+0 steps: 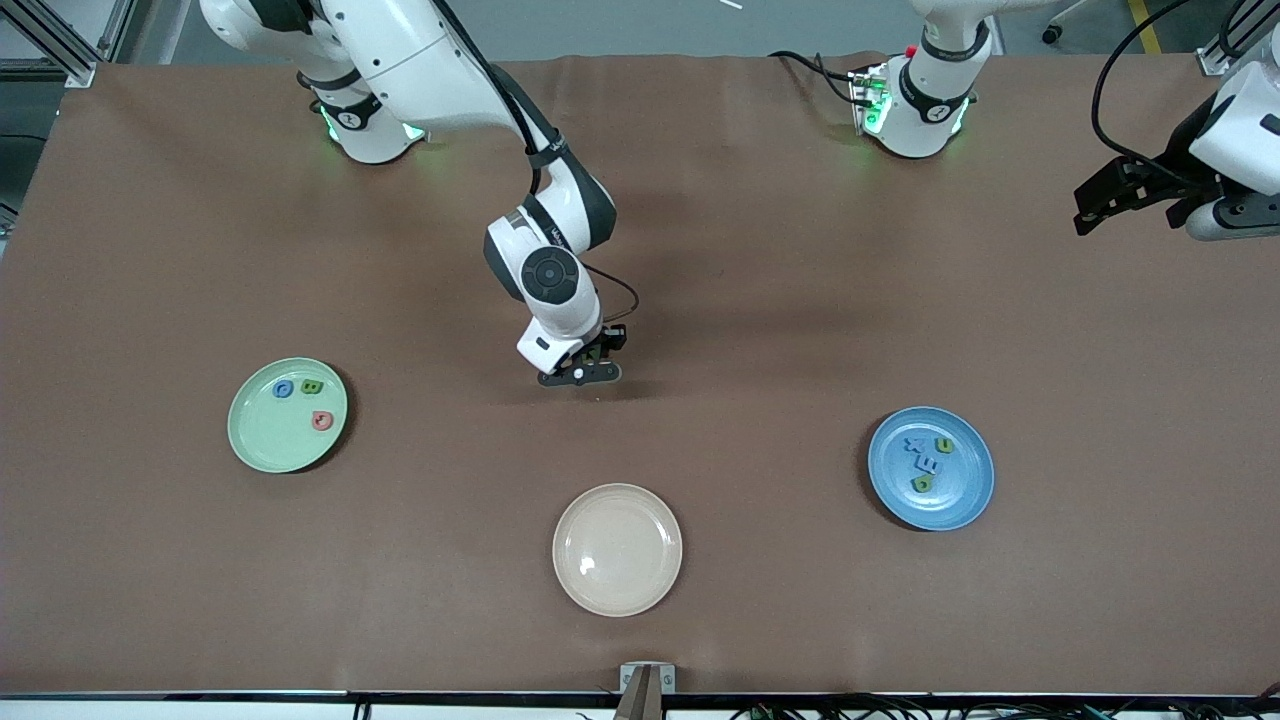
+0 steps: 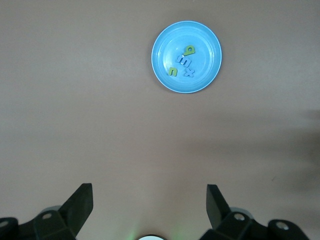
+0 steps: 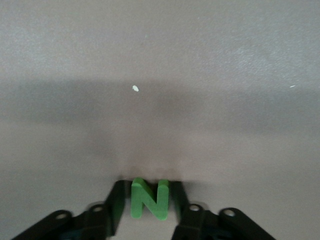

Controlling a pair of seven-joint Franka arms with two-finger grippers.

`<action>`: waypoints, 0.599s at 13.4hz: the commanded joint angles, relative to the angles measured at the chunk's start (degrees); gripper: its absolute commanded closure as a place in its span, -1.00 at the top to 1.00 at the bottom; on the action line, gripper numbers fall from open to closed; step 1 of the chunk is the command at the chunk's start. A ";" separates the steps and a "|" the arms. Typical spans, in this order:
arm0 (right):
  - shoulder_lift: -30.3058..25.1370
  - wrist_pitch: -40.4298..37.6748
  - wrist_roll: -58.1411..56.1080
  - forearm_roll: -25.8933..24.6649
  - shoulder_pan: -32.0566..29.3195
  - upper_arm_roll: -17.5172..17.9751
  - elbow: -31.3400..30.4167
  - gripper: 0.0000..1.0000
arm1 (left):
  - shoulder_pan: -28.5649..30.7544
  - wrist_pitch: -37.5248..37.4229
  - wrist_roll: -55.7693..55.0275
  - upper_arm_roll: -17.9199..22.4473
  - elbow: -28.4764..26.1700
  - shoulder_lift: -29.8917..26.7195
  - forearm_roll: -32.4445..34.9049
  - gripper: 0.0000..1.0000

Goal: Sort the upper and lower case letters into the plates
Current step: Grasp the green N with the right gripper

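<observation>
Pinched between the right gripper's [image 3: 150, 202] black fingers is a chunky green capital letter N [image 3: 149, 199]; the jaws are nearly closed, pressed against both sides of the toy, low over bare brown table cloth [image 1: 760, 330] around the middle of the table. Nearest the front camera, close to the table's edge, lies the cream-beige round plate [image 1: 617, 549], holding nothing. Farther back, toward the right arm's end, sits the pale mint green plate [image 1: 262, 440] with a blue letter [image 1: 283, 388], a green letter [image 1: 311, 386] and a pink letter [image 1: 321, 420] inside its rim. Toward the left arm's end, level with it, sits the medium blue plate [image 1: 960, 500] carrying two blue letters [image 2: 185, 65] and two green letters [image 2: 190, 50], all within the rim. Wide stretches of open cloth separate the three plates and surround the right gripper. Farthest back, the left gripper [image 2: 150, 205] waits raised over the table's end, fingers spread wide, gripping nothing.
</observation>
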 commanded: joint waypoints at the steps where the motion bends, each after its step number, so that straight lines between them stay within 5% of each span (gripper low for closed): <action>1: -0.20 0.57 0.91 -0.24 0.11 0.11 -0.78 -0.61 | 0.18 0.32 0.77 -0.05 0.00 -0.36 -1.06 1.00; 5: -2.29 -1.44 3.70 -0.33 -0.15 -0.24 -0.87 -0.79 | 0.18 0.32 0.77 -0.05 0.00 -0.45 -1.06 1.00; 8: -10.62 -13.89 2.42 -0.85 -0.77 -5.76 -0.78 -0.80 | 0.18 0.50 0.77 -0.05 0.35 -0.36 -1.15 1.00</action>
